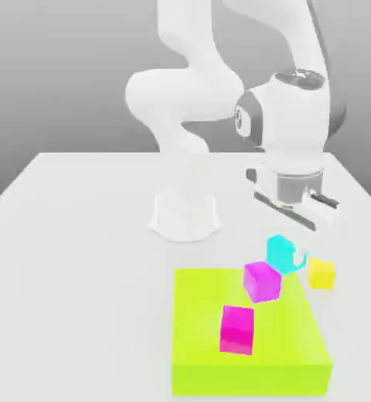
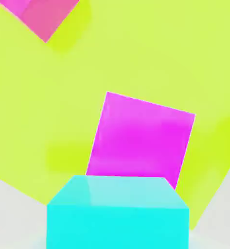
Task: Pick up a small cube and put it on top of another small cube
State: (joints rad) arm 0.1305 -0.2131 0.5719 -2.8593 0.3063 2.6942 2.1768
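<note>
Cyan cube lifted, not yet stacked

My gripper point(image 1: 286, 255) is clenched on the cyan cube point(image 1: 280, 251) and holds it in the air just beside the yellow cube point(image 1: 321, 273), on the side toward the green block point(image 1: 220, 361); I judge the placing on top is all that is left

The cyan cube point(image 2: 117, 214) looks smooth, faintly glossy; the lime-green block point(image 1: 251, 345) and 2 magenta cubes point(image 1: 237, 329) matt; the arm point(image 1: 188, 102) smooth white plastic.
</note>
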